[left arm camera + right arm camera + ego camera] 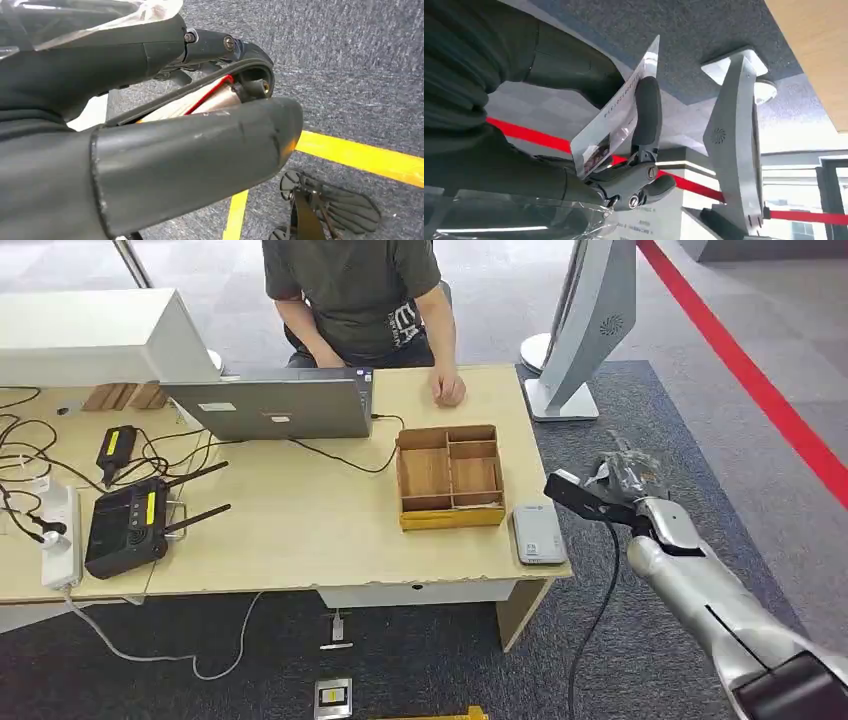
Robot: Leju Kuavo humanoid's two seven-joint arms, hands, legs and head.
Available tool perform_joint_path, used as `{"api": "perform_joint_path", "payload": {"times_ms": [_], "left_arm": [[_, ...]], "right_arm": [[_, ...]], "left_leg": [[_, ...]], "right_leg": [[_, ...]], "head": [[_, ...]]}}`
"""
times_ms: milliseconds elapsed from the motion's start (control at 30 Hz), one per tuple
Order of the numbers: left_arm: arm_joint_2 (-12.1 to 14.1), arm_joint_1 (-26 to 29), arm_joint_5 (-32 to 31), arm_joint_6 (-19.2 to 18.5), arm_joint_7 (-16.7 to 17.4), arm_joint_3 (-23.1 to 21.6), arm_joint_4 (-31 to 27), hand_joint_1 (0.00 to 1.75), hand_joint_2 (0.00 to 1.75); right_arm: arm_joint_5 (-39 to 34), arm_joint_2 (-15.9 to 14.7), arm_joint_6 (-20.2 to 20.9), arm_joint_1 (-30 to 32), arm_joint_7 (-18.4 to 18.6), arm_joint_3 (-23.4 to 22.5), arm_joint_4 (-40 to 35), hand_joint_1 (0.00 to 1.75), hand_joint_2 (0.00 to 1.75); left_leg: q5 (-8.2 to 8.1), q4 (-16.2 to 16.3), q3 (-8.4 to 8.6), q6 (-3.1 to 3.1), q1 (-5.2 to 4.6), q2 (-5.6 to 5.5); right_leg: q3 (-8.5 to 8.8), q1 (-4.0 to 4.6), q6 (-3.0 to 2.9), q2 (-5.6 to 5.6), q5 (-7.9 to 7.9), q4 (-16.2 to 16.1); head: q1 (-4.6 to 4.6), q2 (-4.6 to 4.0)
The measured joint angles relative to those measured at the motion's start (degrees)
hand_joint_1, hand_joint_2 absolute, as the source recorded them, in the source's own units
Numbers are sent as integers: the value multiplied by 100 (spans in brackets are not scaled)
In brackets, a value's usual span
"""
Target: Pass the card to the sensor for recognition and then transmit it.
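The right hand point(600, 490) hangs off the tabletop's point(300, 530) right edge, just beyond the grey sensor point(538, 532) at the front right corner. Its fingers point(646, 115) pinch the card point(616, 120) against the thumb, the card standing clear of the tabletop. The left hand point(150, 150) points at the carpet; I cannot tell how its fingers lie. A person point(360, 300) sits at the far edge.

card point(616, 120) print too blurred to read | person point(352, 300) cropped at shoulders
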Motion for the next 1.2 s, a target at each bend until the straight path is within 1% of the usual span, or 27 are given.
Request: {"api": "perform_joint_path", "payload": {"times_ms": [200, 267, 367, 533, 733, 933, 1200], "left_arm": [[0, 0, -22, -35, 53, 0, 0, 0, 0], [0, 0, -18, -39, 35, 0, 0, 0, 0], [0, -1, -15, -48, 42, 0, 0, 0, 0], [0, -1, 13, -28, 96, 0, 0, 0, 0], [0, -1, 76, 15, 53, 0, 0, 0, 0], [0, -2, 96, 44, 35, 0, 0, 0, 0], [0, -2, 122, 118, 72, 0, 0, 0, 0]], "right_arm": [[-22, -123, 123, 68, 70, -26, -564, 175, 175], [-83, -138, 127, 170, -13, -24, -682, 175, 175], [-161, -122, 18, 362, -221, 4, -741, 175, 175], [-220, -55, -144, 556, -419, 88, -738, 175, 175], [-277, 22, -124, 586, -476, 155, -706, 175, 175], [-338, 131, -122, 580, -708, 221, -596, 175, 175], [-421, 271, -155, 621, -857, 350, -391, 175, 175]], "left_leg": [[0, 0, 1, 0, 3, -1], [0, -1, 0, 0, 3, -1], [0, -1, -1, 0, 2, -1], [0, -1, -2, 0, 2, -1], [0, -1, -2, 0, 2, 0], [0, -1, -2, 0, 2, 0], [0, -1, -2, 0, 2, 0]], "right_leg": [[-1, 2, 0, 0, 0, 0], [0, 2, 0, 0, 0, 0], [-1, 2, 0, 0, -1, 0], [-1, 1, 0, 0, 0, 0], [-1, 1, 0, 0, 0, 0], [-2, 2, 0, 0, 0, 0], [-2, 2, 0, 0, 0, -1]], "head": [[-2, 0], [-2, 0], [-2, 0], [-2, 0], [-2, 0], [-2, 0], [-2, 0]]}}
